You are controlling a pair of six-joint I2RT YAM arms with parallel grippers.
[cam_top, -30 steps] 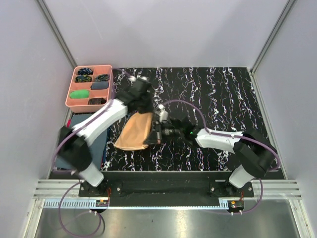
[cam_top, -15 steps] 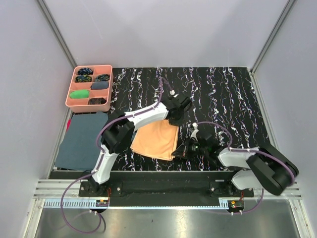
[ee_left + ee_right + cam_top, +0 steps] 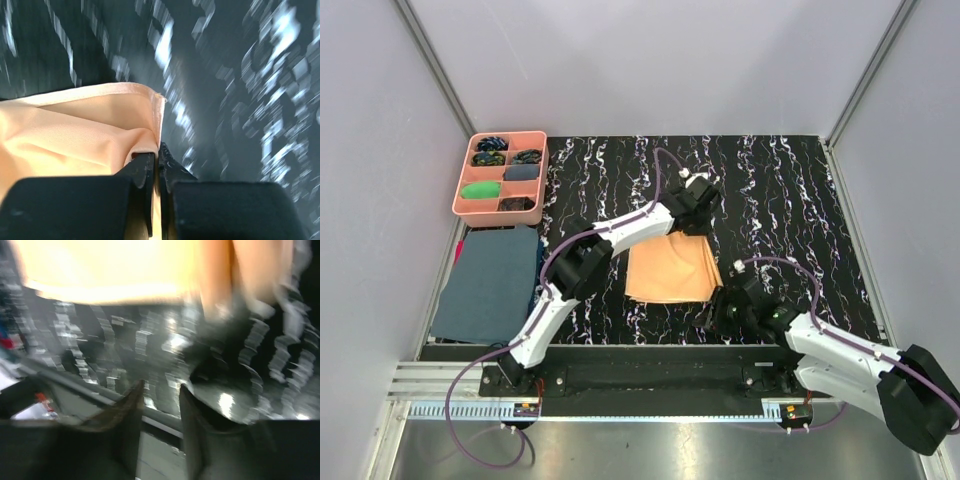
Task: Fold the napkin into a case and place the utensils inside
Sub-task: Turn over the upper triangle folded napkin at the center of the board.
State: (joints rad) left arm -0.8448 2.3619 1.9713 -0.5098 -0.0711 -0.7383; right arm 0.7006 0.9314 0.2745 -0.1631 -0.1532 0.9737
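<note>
The peach-orange napkin [image 3: 668, 270] lies as a broad flat fold on the black marbled table, with layered edges on its right side; no narrow case shape shows. My left gripper [image 3: 698, 214] is at its far right corner. In the left wrist view the left gripper [image 3: 158, 151] is shut on the napkin's [image 3: 70, 135] hem. My right gripper [image 3: 720, 311] hangs near the napkin's near right corner, apart from it. In the blurred right wrist view the right gripper [image 3: 161, 390] is open and empty below the napkin [image 3: 105, 265]. A dark rounded shape [image 3: 227, 400] beside it is too blurred to name. No utensils can be made out.
A pink compartment tray [image 3: 463, 190] with small coloured bundles stands at the far left. In front of it lies a dark blue-grey cloth [image 3: 488, 283]. The table's near edge and metal rail [image 3: 650, 352] run just in front of my right gripper.
My left gripper has carried the napkin's corner right and away, shifting the whole fold rightward. The right arm has drawn back toward the near edge, its jaws opening off the napkin.
</note>
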